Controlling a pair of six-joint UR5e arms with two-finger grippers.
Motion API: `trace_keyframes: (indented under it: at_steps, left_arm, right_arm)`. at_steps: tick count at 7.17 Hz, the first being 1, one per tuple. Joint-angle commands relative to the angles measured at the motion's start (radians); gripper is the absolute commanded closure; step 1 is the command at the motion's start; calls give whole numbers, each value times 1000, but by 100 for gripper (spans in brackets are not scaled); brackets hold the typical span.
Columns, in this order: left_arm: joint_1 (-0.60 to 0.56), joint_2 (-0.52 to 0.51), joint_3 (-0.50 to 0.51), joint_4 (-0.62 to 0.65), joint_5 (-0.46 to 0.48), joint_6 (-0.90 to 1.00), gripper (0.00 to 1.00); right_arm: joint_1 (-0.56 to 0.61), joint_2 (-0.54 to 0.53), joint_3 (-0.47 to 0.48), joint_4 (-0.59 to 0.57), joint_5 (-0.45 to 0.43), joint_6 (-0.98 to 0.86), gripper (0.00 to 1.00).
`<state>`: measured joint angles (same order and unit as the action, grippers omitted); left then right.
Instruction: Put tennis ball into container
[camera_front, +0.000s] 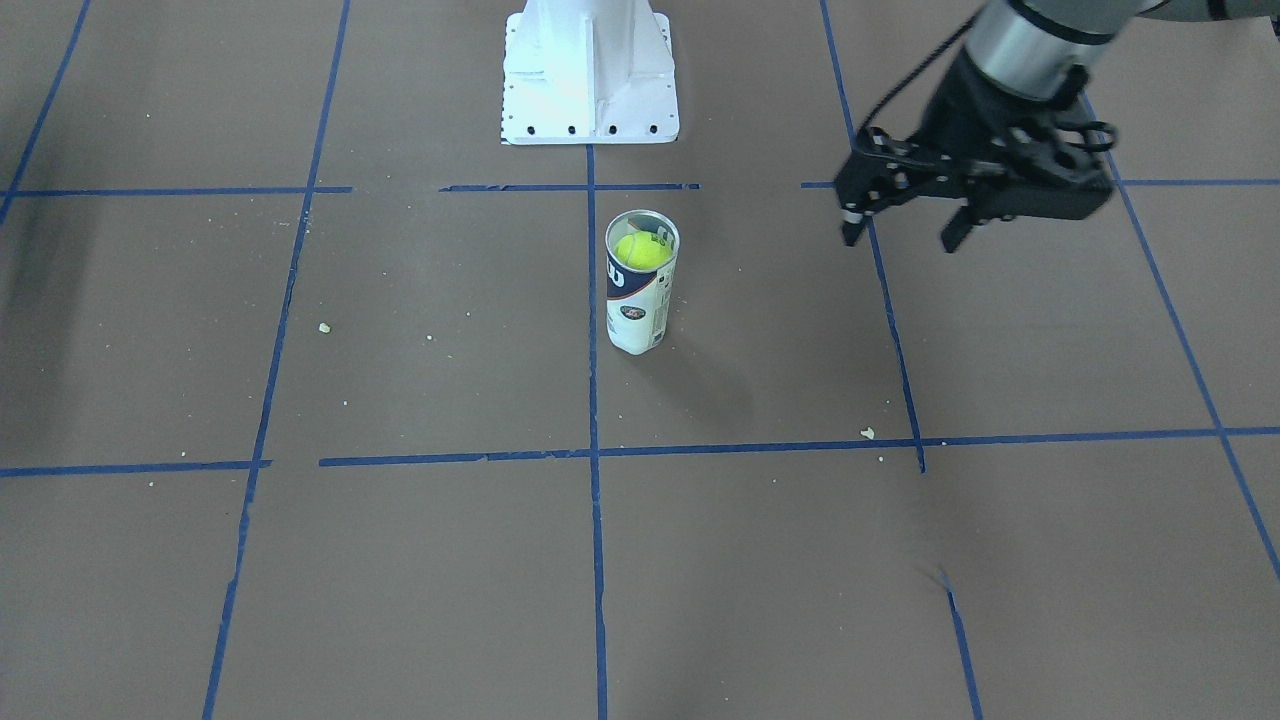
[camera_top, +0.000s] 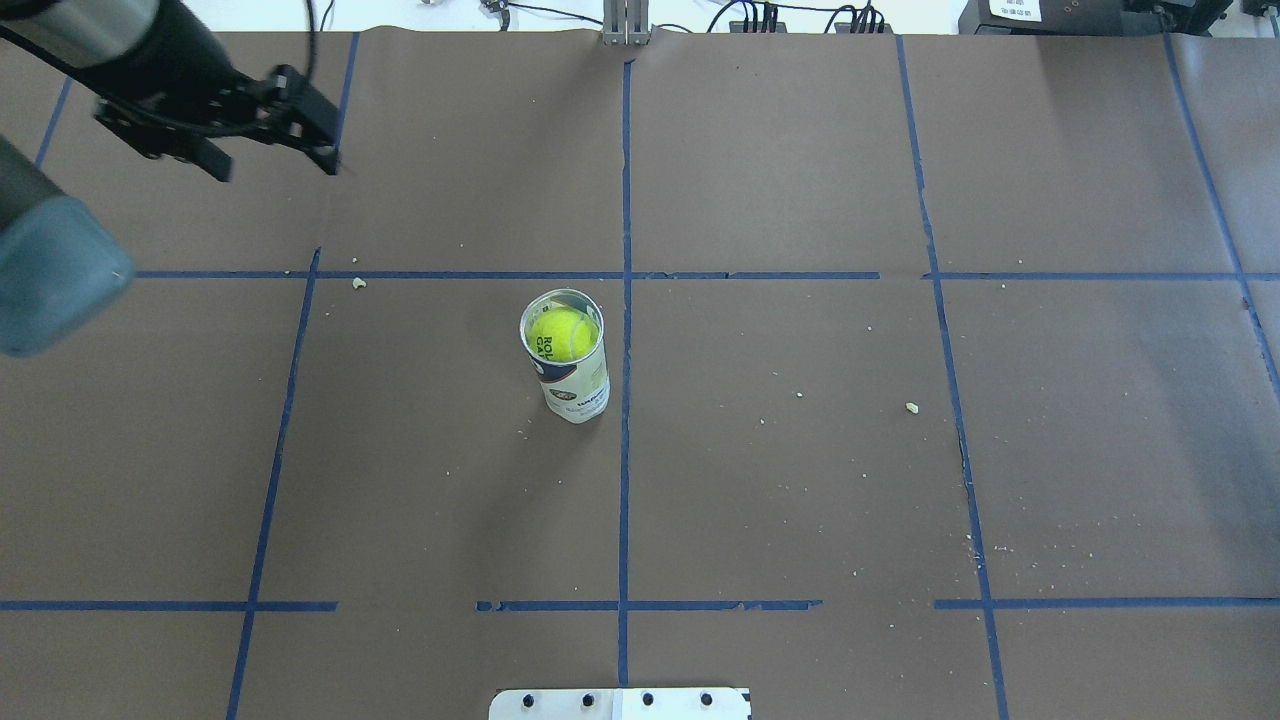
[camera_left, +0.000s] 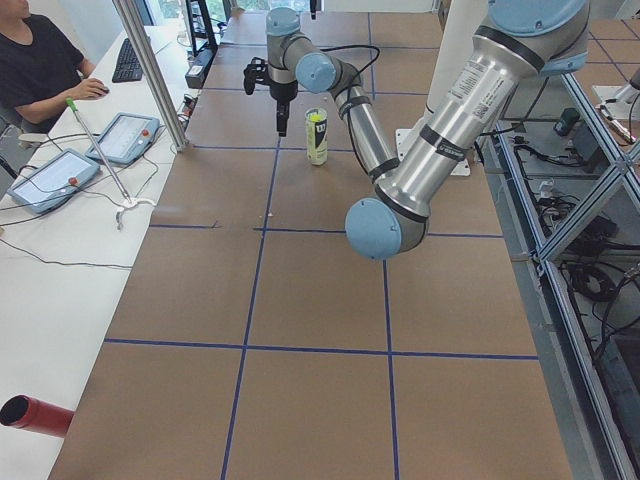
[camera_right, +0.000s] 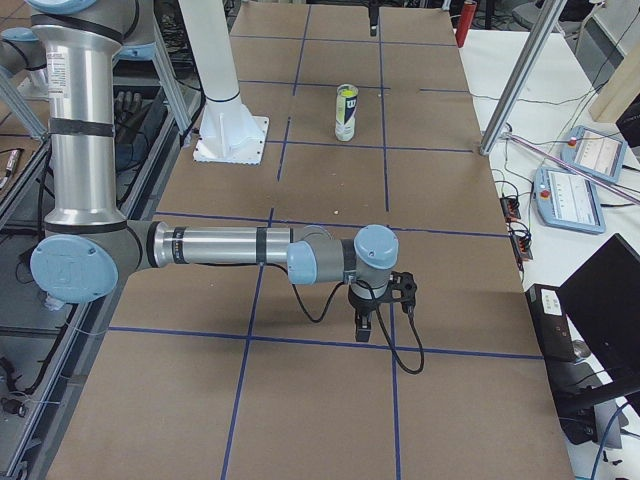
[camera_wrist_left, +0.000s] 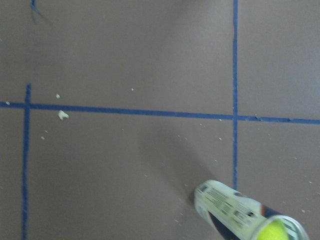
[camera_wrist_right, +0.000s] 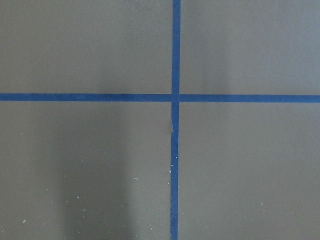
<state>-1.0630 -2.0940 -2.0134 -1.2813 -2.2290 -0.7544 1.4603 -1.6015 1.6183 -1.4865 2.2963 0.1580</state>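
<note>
Front-facing view: tennis ball (camera_front: 640, 250) sits inside the upright container (camera_front: 638, 312); left gripper (camera_front: 900, 238) hangs well apart, jaws spread, empty. Right-side view: right gripper (camera_right: 375, 322) points down, apparently well above the table (camera_right: 450, 200); spread or closed, I cannot tell.

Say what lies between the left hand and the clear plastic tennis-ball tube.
Overhead view: only brown table paper, crossed by a blue tape line, between left hand and clear plastic tube.
</note>
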Motion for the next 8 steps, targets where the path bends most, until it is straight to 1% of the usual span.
trace_keyframes:
  at_steps: [1,2,4,5,7,8]
  left_arm:
    - [-197,194,57,-15,-24,471,0]
    - [-297,259,108,-16,-24,629,0]
    - [-479,365,253,-81,-34,855,0]
    - [-523,443,302,-134,-88,968,0]
    - [-531,509,346,-150,-92,981,0]
    - [-532,525,349,-151,-93,981,0]
  right_arm:
    - [0,0,0,0,0,0,0]
    - [0,0,0,0,0,0,0]
    - [0,0,0,0,0,0,0]
    - [0,0,0,0,0,0,0]
    - [0,0,0,0,0,0,0]
    - [0,0,0,0,0,0,0]
